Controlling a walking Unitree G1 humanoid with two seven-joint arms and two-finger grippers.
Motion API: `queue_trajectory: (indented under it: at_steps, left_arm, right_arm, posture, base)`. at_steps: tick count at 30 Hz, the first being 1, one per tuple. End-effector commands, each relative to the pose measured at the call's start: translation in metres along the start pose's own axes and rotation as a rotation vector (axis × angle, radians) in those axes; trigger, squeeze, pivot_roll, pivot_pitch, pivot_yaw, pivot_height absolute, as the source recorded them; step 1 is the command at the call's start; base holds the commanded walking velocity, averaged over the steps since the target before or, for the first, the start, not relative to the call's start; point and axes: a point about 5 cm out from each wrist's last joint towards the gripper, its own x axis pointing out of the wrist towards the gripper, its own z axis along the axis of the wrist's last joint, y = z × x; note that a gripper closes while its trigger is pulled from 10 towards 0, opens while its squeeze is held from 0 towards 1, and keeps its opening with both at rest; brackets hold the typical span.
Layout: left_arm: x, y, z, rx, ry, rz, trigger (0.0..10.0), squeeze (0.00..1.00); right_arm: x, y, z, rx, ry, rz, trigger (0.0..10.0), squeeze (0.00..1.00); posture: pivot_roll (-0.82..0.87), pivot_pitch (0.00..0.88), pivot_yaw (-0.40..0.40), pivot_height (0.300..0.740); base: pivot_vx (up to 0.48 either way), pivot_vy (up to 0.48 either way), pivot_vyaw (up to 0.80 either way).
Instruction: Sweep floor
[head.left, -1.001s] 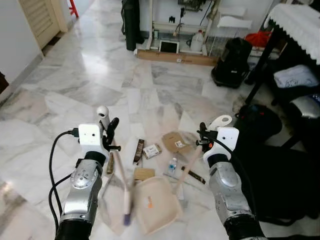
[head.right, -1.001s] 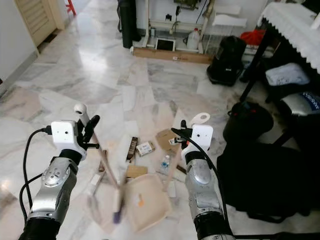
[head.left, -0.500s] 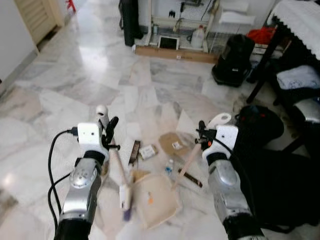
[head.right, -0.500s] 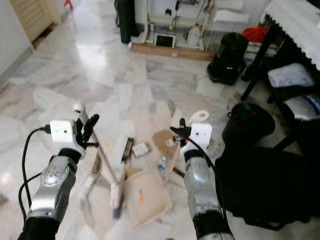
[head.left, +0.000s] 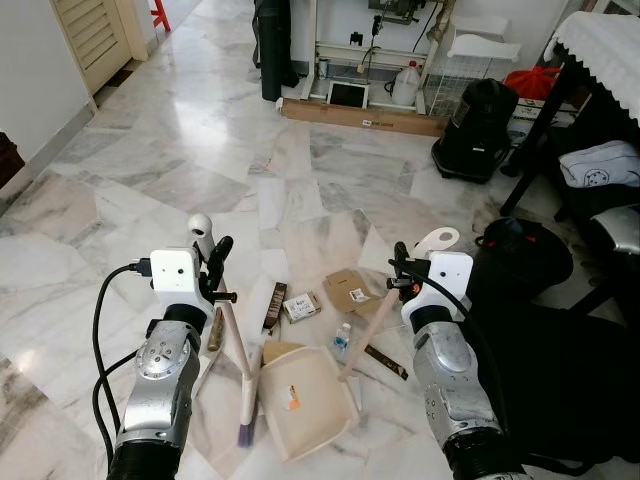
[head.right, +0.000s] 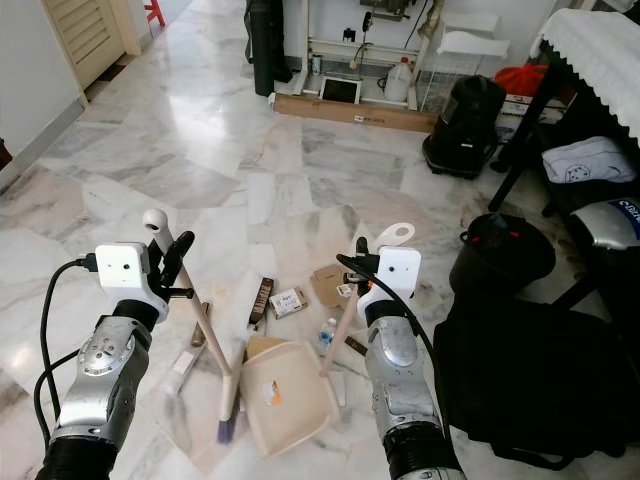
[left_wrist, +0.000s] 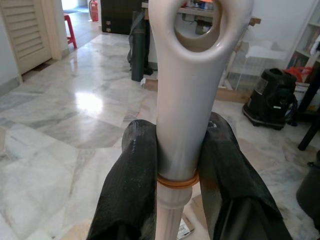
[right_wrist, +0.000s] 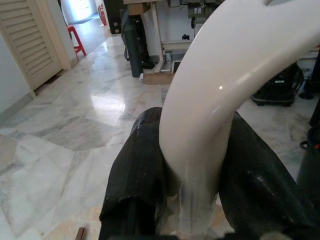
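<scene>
**Broom and dustpan down at the litter**

I have the broom clamped near its handle top in the left gripper, fingers tight on either side of the shaft; its head sits on the floor below and slightly inward of that gripper, just beside the dustpan. The right gripper is closed around the dustpan handle, which slopes down and inward from it to the pan lying between my two arms.

Ahead of the pan, beyond both grippers, the litter lies scattered on the marble floor: a small bottle, a little box, a flat piece of cardboard and a dark wrapper.

My worry is the bottle: it could roll away under a quick stroke. If the pan lip lifts off the floor, flat pieces like the cardboard could slide beneath it. Both handles are long, so a small wrist twist would swing the far ends wide.
</scene>
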Motion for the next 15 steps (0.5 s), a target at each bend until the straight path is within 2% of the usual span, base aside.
queue_trajectory:
  at_steps: [1, 12, 15]
  left_arm:
    - [0.0019, -0.0020, 0.0082, -0.010, -0.035, -0.015, 10.0, 0.00]
    - [0.0018, -0.0031, 0.0075, -0.010, -0.029, -0.023, 10.0, 0.00]
    - [0.0018, -0.0031, 0.0072, -0.013, -0.026, -0.024, 10.0, 0.00]
  right_arm:
    - [0.0020, 0.0072, 0.0077, 0.032, -0.037, 0.013, 10.0, 0.00]
    - [0.0022, 0.0072, 0.0074, 0.033, -0.036, 0.011, 10.0, 0.00]
    - [0.0022, 0.0071, 0.0073, 0.033, -0.036, 0.011, 10.0, 0.00]
  posture:
    - [0.01, 0.139, -0.073, 0.740]
    - [0.01, 0.140, -0.073, 0.740]
    - [0.01, 0.140, -0.073, 0.740]
  base:
    - [0.000, 0.000, 0.00]
    - [0.000, 0.000, 0.00]
    - [0.000, 0.259, 0.00]
